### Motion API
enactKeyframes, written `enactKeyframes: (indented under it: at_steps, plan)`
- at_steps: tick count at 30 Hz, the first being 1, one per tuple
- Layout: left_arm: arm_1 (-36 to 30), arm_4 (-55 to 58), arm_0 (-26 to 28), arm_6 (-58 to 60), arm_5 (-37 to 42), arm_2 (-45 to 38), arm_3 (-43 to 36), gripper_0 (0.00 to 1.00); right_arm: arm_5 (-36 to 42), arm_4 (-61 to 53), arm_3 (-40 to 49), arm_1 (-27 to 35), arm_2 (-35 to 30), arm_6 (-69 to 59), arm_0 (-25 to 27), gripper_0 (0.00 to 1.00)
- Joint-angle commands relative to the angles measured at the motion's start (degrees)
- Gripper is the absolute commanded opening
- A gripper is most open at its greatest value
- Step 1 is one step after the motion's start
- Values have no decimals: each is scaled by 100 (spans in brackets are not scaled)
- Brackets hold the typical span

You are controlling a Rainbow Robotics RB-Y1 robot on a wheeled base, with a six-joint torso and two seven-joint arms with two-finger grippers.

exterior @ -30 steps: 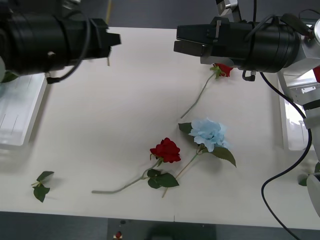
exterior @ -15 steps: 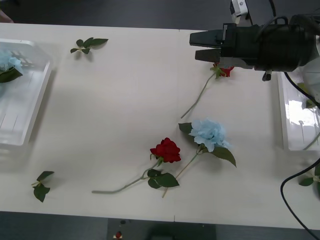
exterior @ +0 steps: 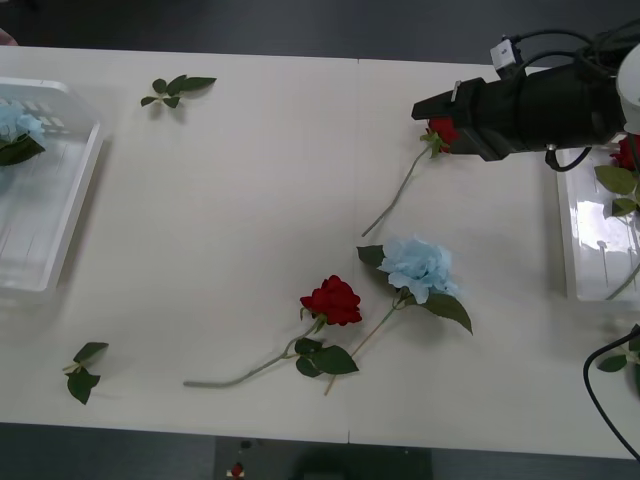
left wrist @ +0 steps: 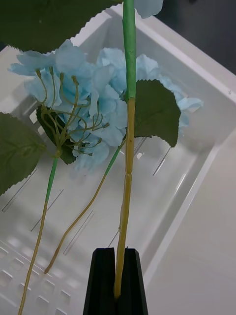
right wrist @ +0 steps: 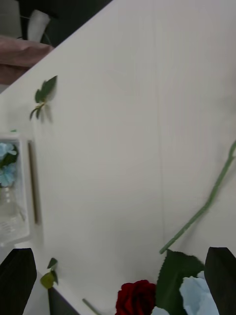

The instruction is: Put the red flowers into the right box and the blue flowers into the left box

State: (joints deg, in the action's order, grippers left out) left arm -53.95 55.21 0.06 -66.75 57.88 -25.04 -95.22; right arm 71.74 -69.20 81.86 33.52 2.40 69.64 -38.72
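Pale blue hydrangea [left wrist: 93,98] blooms are lying in the left box [left wrist: 196,74], and a further blue flower is being held over them: its stem [left wrist: 127,162] is being clamped between the closed black fingers of the left gripper [left wrist: 117,285], the stalk running straight out from the tips above the ribbed tray floor. A drop into this tray appears to be in hand; the fingers need to be parted so the stem falls inside the rim.

The right gripper [exterior: 425,104] is being carried beside a red rose [exterior: 442,131] on the table [exterior: 250,200], fingers [right wrist: 17,275] spread wide and empty. Ahead of them a second red rose [right wrist: 135,297] and a blue flower [right wrist: 196,295] are lying close together. The right box [exterior: 590,240] is sitting under that arm, a rose [exterior: 627,152] already inside.
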Motion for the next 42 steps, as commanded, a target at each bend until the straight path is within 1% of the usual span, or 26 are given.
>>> enactKeyframes:
  at_steps: [1, 3, 4, 6, 7, 8, 11, 15, 18, 21, 22, 24, 25, 27, 29, 31, 37, 42]
  plan:
    - [-309, -89, -6, -277, -101, 131, 91, 2, -11, 750, 225, 85, 402, -1304, -426, 100]
    - [-309, -133, 46, -294, -101, 148, 100, 9, -11, 1207, 216, 85, 630, -1770, -505, 100]
    - [-309, -142, 73, -312, -101, 148, 100, 14, -11, 1418, 216, 85, 744, -1999, -531, 100]
    - [-309, -124, 126, -356, -136, 148, 91, 22, -11, 1725, 181, 85, 964, -2385, -593, 100]
    - [-309, -116, 152, -365, -163, 148, 91, 25, -3, 1805, 163, 85, 1026, -2473, -610, 100]
    - [-309, -98, 213, -400, -277, 148, 65, 31, -3, 1945, 67, 76, 1175, -2658, -680, 100]
    - [-300, -72, 293, -453, -426, 148, 30, 39, -11, 2139, -127, 50, 1386, -2878, -803, 100]
    - [-300, -28, 301, -514, -549, 148, 21, 48, -11, 2393, -601, -65, 1650, -3159, -1067, 100]
    - [-309, -1, 310, -541, -681, 148, 30, 60, -3, 2481, -1058, -223, 1658, -3238, -1269, 100]
    - [-327, 78, 301, -558, -708, 43, -137, 76, -11, 2763, -1524, -381, 1764, -3247, -1507, 100]
    - [-344, 87, 301, -558, -708, 34, -181, 80, -20, 2824, -1595, -399, 1781, -3255, -1542, 100]
    - [-397, 157, 301, -523, -708, 25, -480, 98, -82, 3053, -1850, -486, 1922, -3282, -1691, 100]
    - [-406, 174, 301, -505, -699, 25, -568, 100, -108, 3123, -1902, -504, 1957, -3282, -1718, 100]
    - [-406, 245, 284, -470, -593, 25, -876, 100, -240, 3378, -2043, -583, 2063, -3299, -1761, 100]
    - [-415, 298, 213, -409, -259, 60, -1254, 100, -460, 3580, -2201, -662, 2098, -3282, -1761, 100]
    - [-415, 315, 152, -365, -119, 192, -1517, 100, -618, 3650, -2333, -724, 2107, -3255, -1761, 100]
    - [-371, 227, 143, -259, -242, 781, -2133, 100, -961, 3984, -2623, -900, 2142, -3203, -1761, 100]
    - [-98, -160, 143, -259, -259, 1493, -2704, 100, -1198, 4230, -2834, -1023, 2247, -3203, -1761, 100]
